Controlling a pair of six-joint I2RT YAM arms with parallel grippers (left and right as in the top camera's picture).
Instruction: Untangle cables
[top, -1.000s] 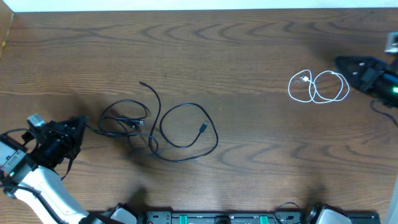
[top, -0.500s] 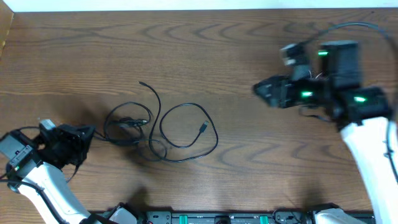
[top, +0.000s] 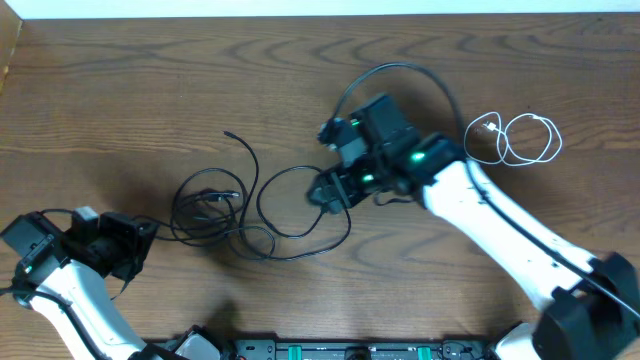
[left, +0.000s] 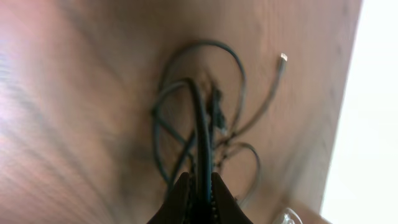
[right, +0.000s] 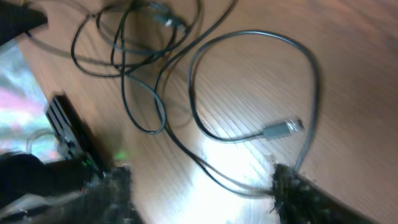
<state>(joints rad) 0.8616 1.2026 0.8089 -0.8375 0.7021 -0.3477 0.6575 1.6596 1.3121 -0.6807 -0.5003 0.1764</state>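
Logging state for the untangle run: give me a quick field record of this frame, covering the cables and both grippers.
surface: brown wooden table
black cables: thin black cords, bunched left of centre, one wide loop trailing right
loop end: grey plug, lying free inside the loop
white cable: thin white cord, coiled apart at far right
left gripper: shut on a black cord leading into the bunch
right gripper: open over the loop, holding nothing

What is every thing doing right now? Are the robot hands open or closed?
Black cables: tangled together in loops.
White cable: coiled by itself, nothing touching it.
Left gripper: shut on the black cables.
Right gripper: open, over a black loop.
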